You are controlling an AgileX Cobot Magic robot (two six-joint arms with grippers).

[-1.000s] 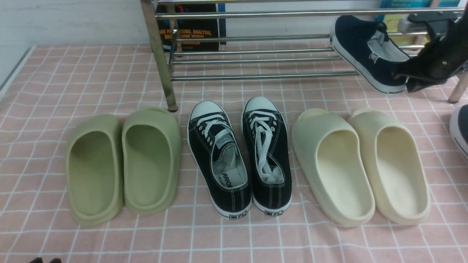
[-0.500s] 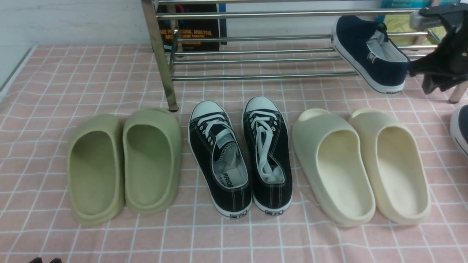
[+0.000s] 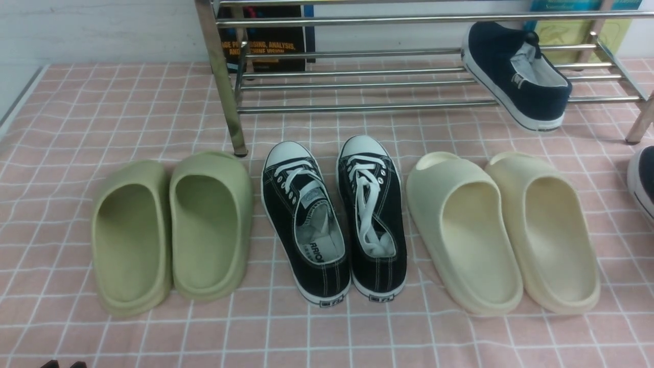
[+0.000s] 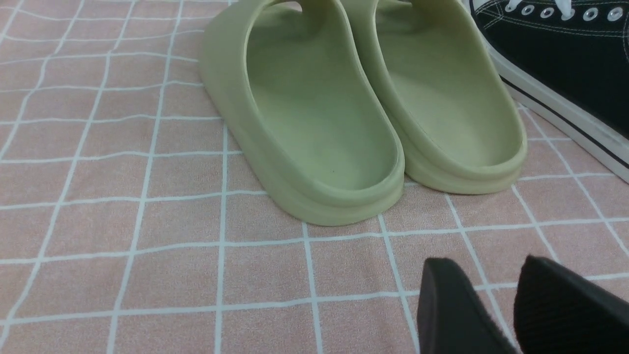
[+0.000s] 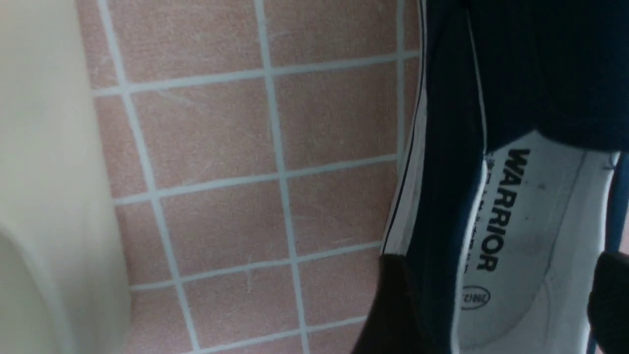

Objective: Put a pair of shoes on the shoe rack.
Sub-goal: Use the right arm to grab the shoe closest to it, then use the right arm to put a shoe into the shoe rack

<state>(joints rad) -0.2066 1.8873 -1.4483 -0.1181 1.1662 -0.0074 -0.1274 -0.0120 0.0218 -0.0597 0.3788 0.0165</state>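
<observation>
One navy slip-on shoe [image 3: 516,71] lies tilted on the lower bars of the chrome shoe rack [image 3: 357,20], at its right end, with nothing holding it. The second navy shoe [image 3: 643,179] lies on the cloth at the far right edge. In the right wrist view this shoe [image 5: 452,147] shows its white WARRIOR insole. My right gripper [image 5: 501,305] is open, one finger on each side of the shoe's heel part. It is out of the front view. My left gripper [image 4: 484,275] is partly open and empty, low over the cloth at the front left [image 3: 64,364].
On the pink checked cloth stand a row of green slides [image 3: 171,230], black lace-up sneakers [image 3: 334,220] and cream slides [image 3: 503,230]. A cream slide [image 5: 44,172] lies close beside the second navy shoe. A rack post [image 3: 222,82] stands behind the green slides.
My right gripper let go of the navy shoe on the rack and drew back out of the front view to the right. The shoe stays on the bars. The left arm has not moved.
</observation>
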